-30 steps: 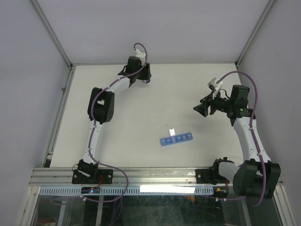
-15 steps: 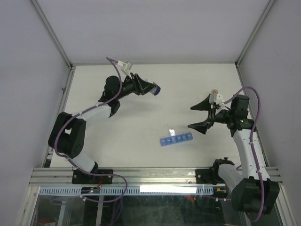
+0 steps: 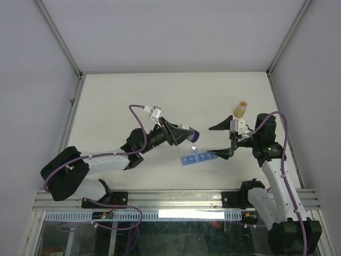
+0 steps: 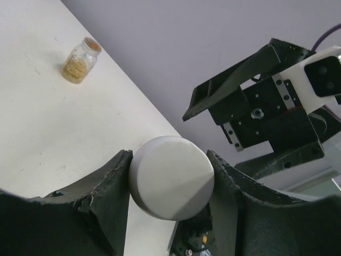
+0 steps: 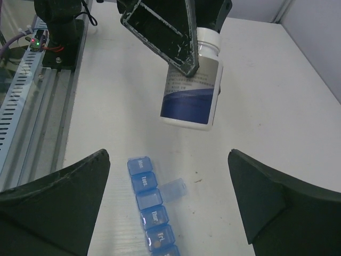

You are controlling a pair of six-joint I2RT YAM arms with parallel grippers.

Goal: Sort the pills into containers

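Observation:
The blue pill-organiser strip (image 3: 197, 158) lies on the table mid-front, and it also shows in the right wrist view (image 5: 151, 209). Its third cell is open, with the lid (image 5: 173, 189) flipped aside. A small tan spot (image 5: 157, 245) shows inside one shut cell; no other pills are visible. My left gripper (image 3: 182, 135) is shut on a white capped bottle with a blue label (image 5: 192, 85), held tilted above the table just behind the strip. The bottle's round white end (image 4: 171, 177) sits between the left fingers. My right gripper (image 3: 217, 140) is wide open and empty beside the strip's right end.
A small amber-tan jar (image 3: 241, 109) stands on the table at the back right, also seen in the left wrist view (image 4: 80, 60). Walls enclose the table on the left, back and right. A metal rail (image 5: 32, 106) runs along the near edge.
My left arm swung from the back of the table to the middle, carrying the white bottle toward the strip. My right gripper opened wide and moved nearer the strip, away from the amber jar.

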